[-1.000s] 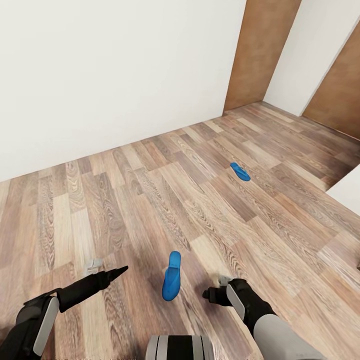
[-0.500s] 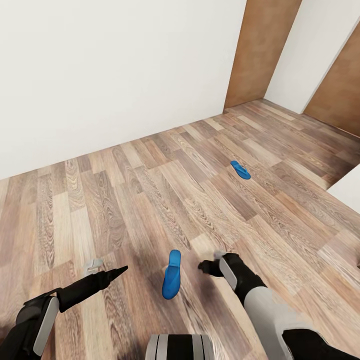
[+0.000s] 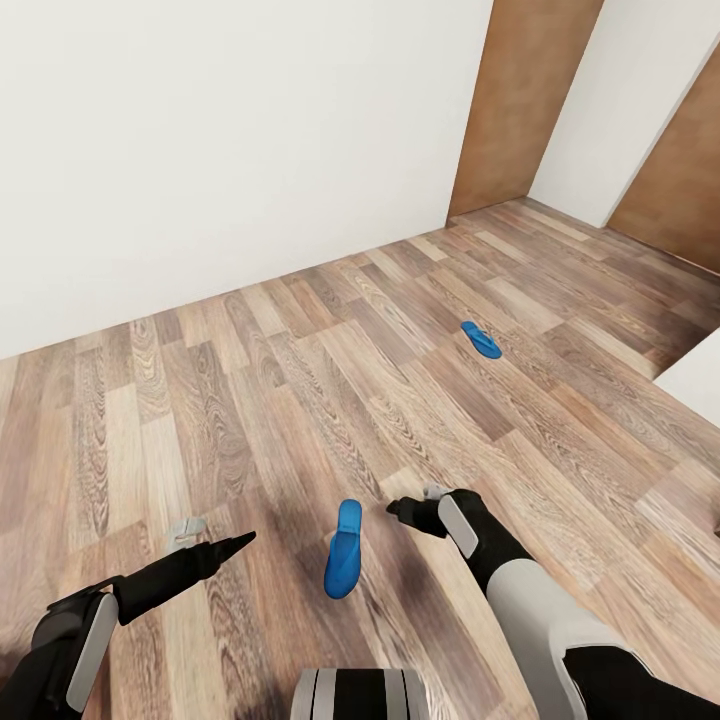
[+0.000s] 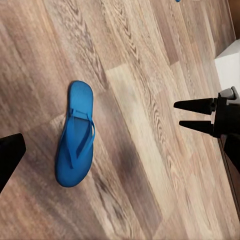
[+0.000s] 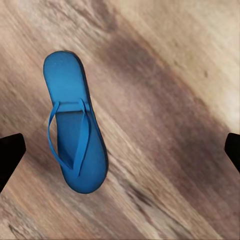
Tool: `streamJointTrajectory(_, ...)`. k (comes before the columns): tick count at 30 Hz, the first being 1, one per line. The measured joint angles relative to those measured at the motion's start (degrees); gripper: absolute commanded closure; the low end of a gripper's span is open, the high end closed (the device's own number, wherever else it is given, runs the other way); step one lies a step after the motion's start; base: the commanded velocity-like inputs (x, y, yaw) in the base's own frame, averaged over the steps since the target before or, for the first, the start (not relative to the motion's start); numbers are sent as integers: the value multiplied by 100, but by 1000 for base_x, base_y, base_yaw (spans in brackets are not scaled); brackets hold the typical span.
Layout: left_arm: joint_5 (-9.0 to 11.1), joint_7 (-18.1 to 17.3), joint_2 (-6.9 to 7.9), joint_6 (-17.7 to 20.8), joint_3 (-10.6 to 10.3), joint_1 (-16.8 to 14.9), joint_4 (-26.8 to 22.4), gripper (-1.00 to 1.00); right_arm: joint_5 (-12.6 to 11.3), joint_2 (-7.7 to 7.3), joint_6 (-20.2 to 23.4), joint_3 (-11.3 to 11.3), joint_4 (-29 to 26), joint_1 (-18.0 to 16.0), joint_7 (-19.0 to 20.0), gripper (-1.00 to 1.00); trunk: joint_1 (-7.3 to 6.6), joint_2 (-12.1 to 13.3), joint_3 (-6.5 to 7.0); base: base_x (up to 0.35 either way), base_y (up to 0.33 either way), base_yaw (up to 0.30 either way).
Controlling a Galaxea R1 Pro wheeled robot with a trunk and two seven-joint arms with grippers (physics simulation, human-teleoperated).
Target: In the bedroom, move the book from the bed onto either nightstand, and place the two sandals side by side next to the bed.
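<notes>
Head: my right gripper (image 3: 403, 511) has moved forward-left, now just beside the near sandal (image 3: 343, 550) on the floor (image 3: 300, 400); far sandal (image 3: 480, 341) unmoved. Left wrist: right fingers spread, empty. Right wrist: sandal between fingertips, probably not touching. Left gripper (image 3: 243, 540): can't tell.

You're over a floor (image 3: 250, 400) of matt wood-grain planks, brown and tan. The near sandal (image 3: 342, 551) looks like smooth blue rubber with a slight sheen, its thin straps the same. The wall (image 3: 200, 130) is flat matt white. The right hand (image 3: 405, 511) looks like matt black plastic.
</notes>
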Motion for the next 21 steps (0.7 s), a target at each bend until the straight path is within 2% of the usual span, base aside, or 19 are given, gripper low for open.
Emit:
streamJointTrajectory(10,-4,0,2,0,8,-3,0,-100,-23,1,-52,7,16,18,223,-100,0,0,0,0,0,0)
streamJointTrajectory(21,-7,0,0,-1,9,-3,0,-100,-20,-8,-58,9,58,35,246,-100,0,0,0,0,0,0)
